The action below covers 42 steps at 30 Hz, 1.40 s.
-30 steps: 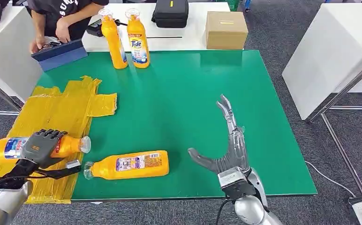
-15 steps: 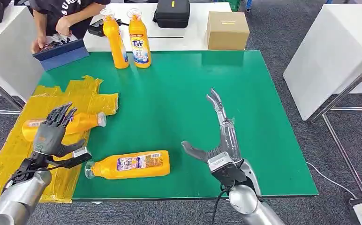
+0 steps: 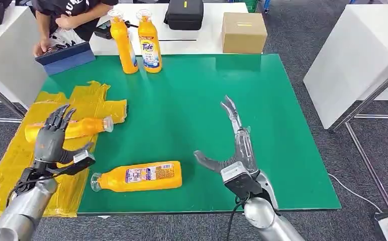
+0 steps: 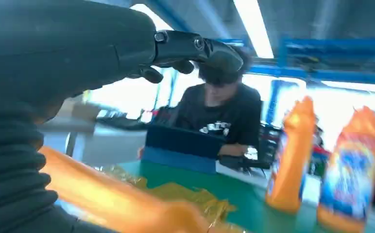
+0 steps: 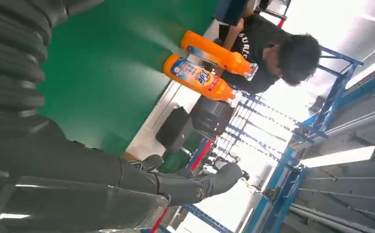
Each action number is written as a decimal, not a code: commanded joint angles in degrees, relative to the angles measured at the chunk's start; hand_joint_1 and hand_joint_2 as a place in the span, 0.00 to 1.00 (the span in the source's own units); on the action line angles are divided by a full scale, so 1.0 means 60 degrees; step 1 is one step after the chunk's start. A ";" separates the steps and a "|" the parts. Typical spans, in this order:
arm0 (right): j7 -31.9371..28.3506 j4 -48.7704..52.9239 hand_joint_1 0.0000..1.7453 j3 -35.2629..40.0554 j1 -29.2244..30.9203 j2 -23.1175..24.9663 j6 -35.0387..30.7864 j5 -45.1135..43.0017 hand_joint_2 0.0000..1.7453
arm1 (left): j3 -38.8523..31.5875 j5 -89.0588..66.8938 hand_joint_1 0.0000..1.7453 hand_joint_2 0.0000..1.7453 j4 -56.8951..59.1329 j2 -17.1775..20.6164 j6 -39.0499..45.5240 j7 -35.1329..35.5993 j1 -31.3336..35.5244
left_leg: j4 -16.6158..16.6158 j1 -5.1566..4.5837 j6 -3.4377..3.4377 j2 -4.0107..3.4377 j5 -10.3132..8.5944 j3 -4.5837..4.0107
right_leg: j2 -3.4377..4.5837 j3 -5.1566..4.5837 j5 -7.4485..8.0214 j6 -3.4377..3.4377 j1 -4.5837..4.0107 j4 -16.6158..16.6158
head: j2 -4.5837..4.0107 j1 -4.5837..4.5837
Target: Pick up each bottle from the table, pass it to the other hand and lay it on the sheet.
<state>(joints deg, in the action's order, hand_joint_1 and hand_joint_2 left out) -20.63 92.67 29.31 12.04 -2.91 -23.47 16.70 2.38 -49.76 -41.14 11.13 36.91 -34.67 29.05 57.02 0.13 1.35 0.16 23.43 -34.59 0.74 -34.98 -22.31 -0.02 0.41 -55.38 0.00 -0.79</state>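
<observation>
An orange bottle lies on the yellow sheet at the table's left. My left hand hovers well above it, fingers spread, holding nothing. A second orange bottle lies on the green mat near the front edge, cap toward the sheet. My right hand is open beside it on the right, fingers stretched out flat. Two more orange bottles stand upright at the mat's far edge; they appear in the left wrist view and right wrist view too.
A person leans over a blue case at the far left. A black bag and a cardboard box sit on the white table behind. White tables stand at both sides. The green mat is bare on the right.
My left hand let go of the bottle, which now lies on the sheet, and opened above it. The right hand has barely moved.
</observation>
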 commanded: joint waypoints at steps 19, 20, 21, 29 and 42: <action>0.3185 -0.6001 0.00 0.2959 0.3602 0.1738 0.1830 0.6304 1.00 | 0.0686 0.6968 0.00 1.00 -0.7126 -0.1761 -0.3241 -0.0066 -0.1571 | -0.0003 0.0003 -0.0013 -0.0019 0.0016 0.0032 | 0.0006 0.0029 -0.0014 0.0004 -0.0003 0.0002 | 0.0000 0.0000; 0.3159 -0.6011 0.00 0.3065 0.3686 0.1790 0.2067 0.6188 1.00 | 0.0717 0.7126 0.00 1.00 -0.7152 -0.1827 -0.3426 -0.0015 -0.1553 | -0.0001 0.0003 -0.0017 -0.0016 0.0026 0.0051 | 0.0000 0.0049 -0.0026 0.0004 -0.0004 0.0000 | 0.0000 -0.0004; 0.3042 -0.6150 0.00 0.3215 0.3857 0.1950 0.2526 0.5848 1.00 | 0.0777 0.7230 0.00 1.00 -0.7224 -0.1974 -0.3560 0.0045 -0.1542 | -0.0005 0.0002 -0.0012 -0.0009 0.0013 0.0033 | 0.0000 0.0031 -0.0014 0.0002 -0.0002 0.0004 | 0.0000 0.0000; 0.2418 -0.7036 0.00 0.3544 0.4212 0.2297 0.3975 0.3463 1.00 | 0.1161 0.7130 0.00 1.00 -0.6768 -0.2393 -0.3647 0.0159 -0.1418 | -0.0003 0.0000 -0.0016 0.0021 0.0013 0.0044 | -0.0034 0.0050 -0.0023 0.0002 -0.0002 0.0003 | 0.0000 -0.0004; 0.2374 -0.5930 0.00 0.4599 0.3997 0.1767 0.3916 0.1921 1.00 | 0.0776 0.7213 0.00 1.00 -0.6221 -0.2674 -0.3760 0.0266 -0.1069 | -0.0001 0.0002 -0.0014 0.0029 0.0010 0.0030 | -0.0038 0.0038 -0.0018 0.0003 -0.0003 0.0005 | 0.0000 -0.0004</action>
<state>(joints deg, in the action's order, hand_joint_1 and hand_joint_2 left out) -7.39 56.48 49.27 33.88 10.97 1.64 29.94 7.93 -6.56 -83.76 -3.80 14.80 -33.90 19.21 57.04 0.13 1.36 0.23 23.42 -34.61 0.68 -34.99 -22.30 -0.03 0.41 -55.38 0.00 -0.81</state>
